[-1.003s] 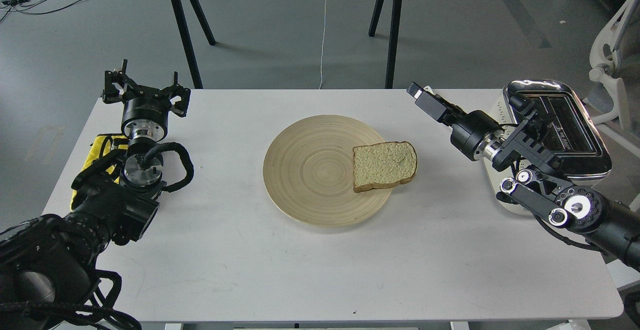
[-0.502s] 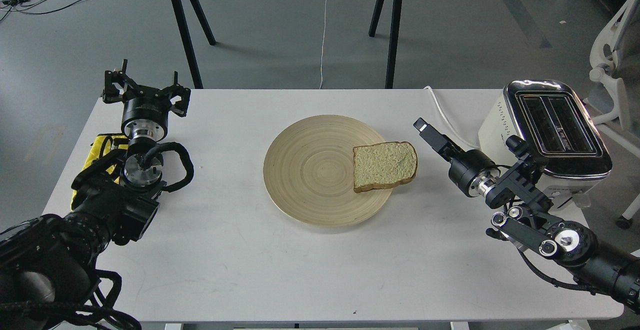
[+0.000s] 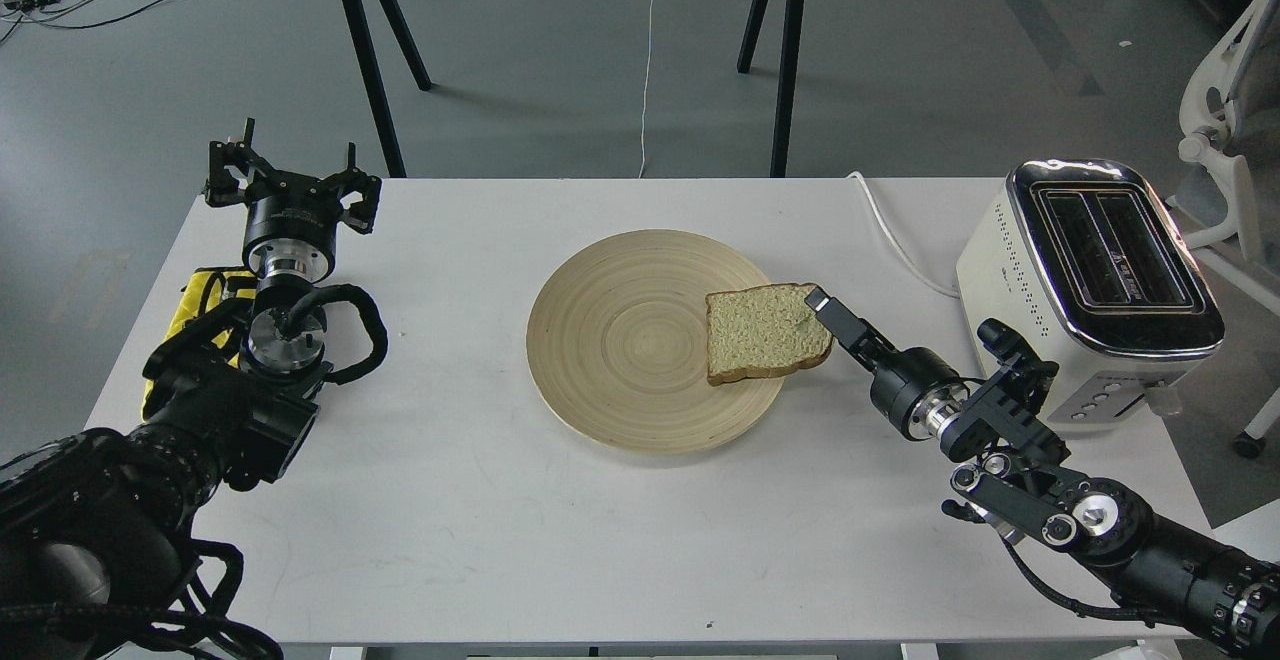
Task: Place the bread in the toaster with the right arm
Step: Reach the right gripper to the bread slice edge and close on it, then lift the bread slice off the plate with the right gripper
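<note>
Moved: our right claw (image 3: 822, 304) has swept down and inward from in front of the toaster (image 3: 1090, 285) to the right edge of the bread (image 3: 768, 332); a second ago it was up by the chrome top, half a second ago between the two.
Unmoved: bread, plate (image 3: 620, 340), toaster and our left arm sit just as before.
Right claw state: seen end-on and dark, so we cannot tell whether its fingers are spread or pressed together; its tip overlaps the slice's upper right corner, and we cannot say if it touches.
Bread: directly at the claw's tip, lying flat on the plate's near-claw rim, its whole right side hanging over that rim.
Toaster: behind the claw and off to its right, on the tabletop (image 3: 500, 520), both slots empty and facing up.
Left claw: our left claw (image 3: 290, 185) is parked well apart on the far side of the plate, fingers spread, holding nothing.
Meaning: we judge the approach nearly finished and the grasp next; nothing lifted yet.
Risk: a flat slice gives little edge to pinch, so we may push it across the plate.
</note>
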### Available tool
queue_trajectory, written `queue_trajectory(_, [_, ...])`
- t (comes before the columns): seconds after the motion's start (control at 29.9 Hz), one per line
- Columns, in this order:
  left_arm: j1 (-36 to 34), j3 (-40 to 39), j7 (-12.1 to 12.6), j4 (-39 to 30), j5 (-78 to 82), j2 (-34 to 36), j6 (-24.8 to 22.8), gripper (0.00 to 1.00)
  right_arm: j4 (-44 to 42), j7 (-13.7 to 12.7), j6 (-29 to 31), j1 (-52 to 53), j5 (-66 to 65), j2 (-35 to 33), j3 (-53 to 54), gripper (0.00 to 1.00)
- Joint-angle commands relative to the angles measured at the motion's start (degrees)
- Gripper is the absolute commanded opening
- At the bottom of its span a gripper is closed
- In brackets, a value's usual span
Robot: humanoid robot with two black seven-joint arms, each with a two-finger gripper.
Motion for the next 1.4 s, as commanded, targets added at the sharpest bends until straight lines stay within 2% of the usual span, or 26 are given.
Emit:
queue_trajectory(0.0, [0.0, 0.0, 0.0, 0.0, 0.0, 0.0, 0.0, 1.0, -0.4, 0.1, 0.0, 0.0, 0.0, 0.4, -1.3, 0.7])
queue_trajectory(0.1, [0.0, 0.0, 0.0, 0.0, 0.0, 0.0, 0.0, 1.0, -0.4, 0.2, -0.1, 0.0, 0.0, 1.0, -1.3, 0.61])
queue_trajectory(0.3, [0.0, 0.0, 0.0, 0.0, 0.0, 0.0, 0.0, 1.0, -0.4, 0.2, -2.0, 0.0, 0.0, 1.1, -1.4, 0.58])
queue_trajectory(0.57, [0.0, 0.1, 0.0, 0.0, 0.0, 0.0, 0.0, 1.0, -0.3, 0.2, -2.0, 0.0, 0.0, 1.2, -1.4, 0.46])
queue_trajectory(0.8, [0.0, 0.0, 0.0, 0.0, 0.0, 0.0, 0.0, 1.0, -0.2, 0.2, -2.0, -0.1, 0.0, 1.1, -1.4, 0.3])
queue_trajectory(1.04, [0.0, 0.0, 0.0, 0.0, 0.0, 0.0, 0.0, 1.0, -0.2, 0.1, -2.5, -0.2, 0.1, 1.2, -1.2, 0.1])
queue_trajectory(1.37, [0.0, 0.0, 0.0, 0.0, 0.0, 0.0, 0.0, 1.0, 2.4, 1.0, -4.2, 0.1, 0.5, 1.2, 2.1, 0.05])
